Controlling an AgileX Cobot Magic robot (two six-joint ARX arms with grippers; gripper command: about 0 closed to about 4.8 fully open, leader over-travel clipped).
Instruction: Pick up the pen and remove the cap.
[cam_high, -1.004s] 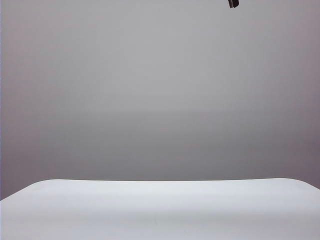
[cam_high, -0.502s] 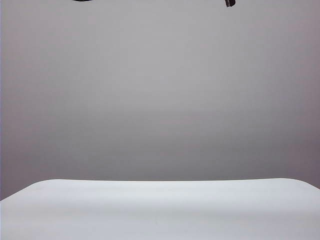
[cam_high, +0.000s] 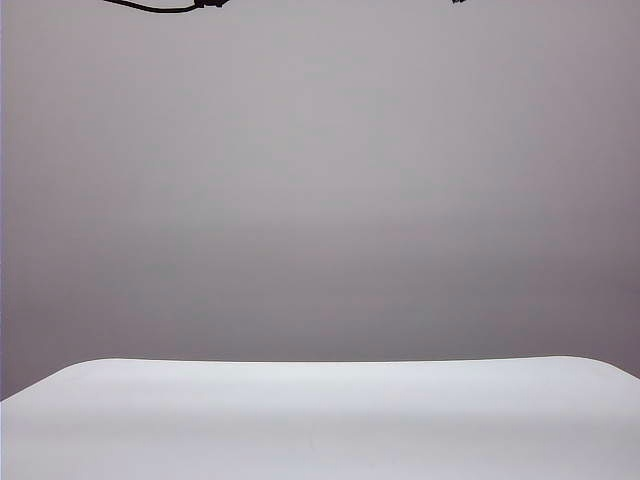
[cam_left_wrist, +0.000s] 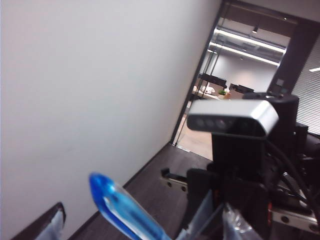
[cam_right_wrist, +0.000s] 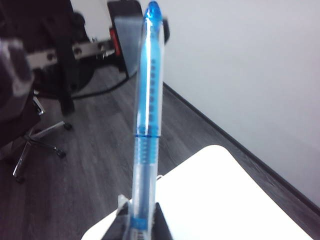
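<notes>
The slim clear-and-blue plastic pen (cam_right_wrist: 146, 125) is pinched between the right gripper (cam_right_wrist: 139, 220) fingers, while the left gripper (cam_left_wrist: 135, 230) fingers are spread wide beside its cap (cam_left_wrist: 122, 210).

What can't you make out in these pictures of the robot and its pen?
- Exterior view: both arms are cut off by the top edge. Only a cable and small dark pieces show above the table.
- Right wrist view: the right gripper clamps the pen. The bottom edge cuts off its lower end, and blur hides whether a cap is on.
- Left wrist view: between the open left gripper fingers, a blue-tipped clear piece is blurred and cut off at the bottom edge.
</notes>
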